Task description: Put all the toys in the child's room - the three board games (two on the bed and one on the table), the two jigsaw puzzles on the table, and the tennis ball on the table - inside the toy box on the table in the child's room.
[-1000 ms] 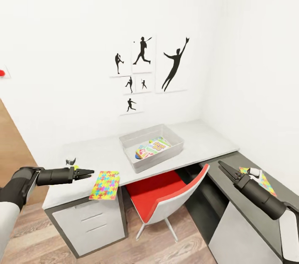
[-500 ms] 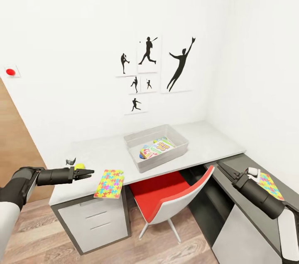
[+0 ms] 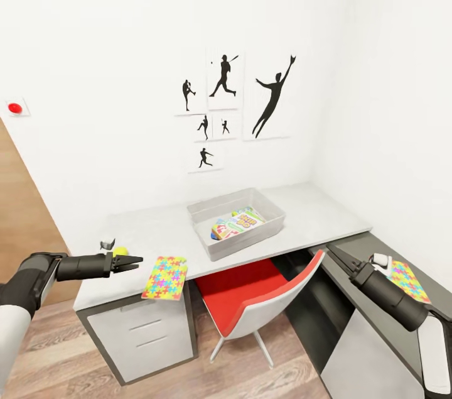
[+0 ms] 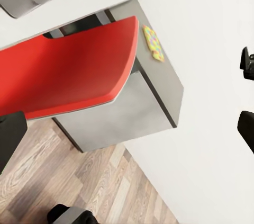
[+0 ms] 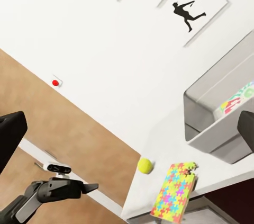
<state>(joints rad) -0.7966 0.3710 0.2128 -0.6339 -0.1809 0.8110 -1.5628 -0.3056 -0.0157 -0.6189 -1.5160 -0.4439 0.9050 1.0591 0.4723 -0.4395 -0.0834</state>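
The toy box (image 3: pixel 237 223) stands on the table (image 3: pixel 314 207) below the wall pictures, with colourful board games (image 3: pixel 242 222) lying inside it. One jigsaw puzzle (image 3: pixel 165 277) overhangs the table's front edge at the left. A second jigsaw puzzle (image 3: pixel 409 281) lies on the desk's right wing. The tennis ball (image 3: pixel 120 251) rests on the table just behind my left gripper (image 3: pixel 137 259), which is open and empty, left of the first puzzle. My right gripper (image 3: pixel 331 250) is open and empty, hovering over the right wing, short of the second puzzle. The right wrist view shows the tennis ball (image 5: pixel 145 166), the puzzle (image 5: pixel 174 191) and the toy box (image 5: pixel 217 113).
A red chair (image 3: pixel 251 298) is tucked under the table in front of the toy box. The small grey shape beside the ball and the white one by the right puzzle are my wrist cameras. A red button (image 3: pixel 15 108) is on the left wall.
The camera turned slightly left earlier, shifting the whole scene right and bringing more of the tennis ball into sight. Both arms have hardly moved since.
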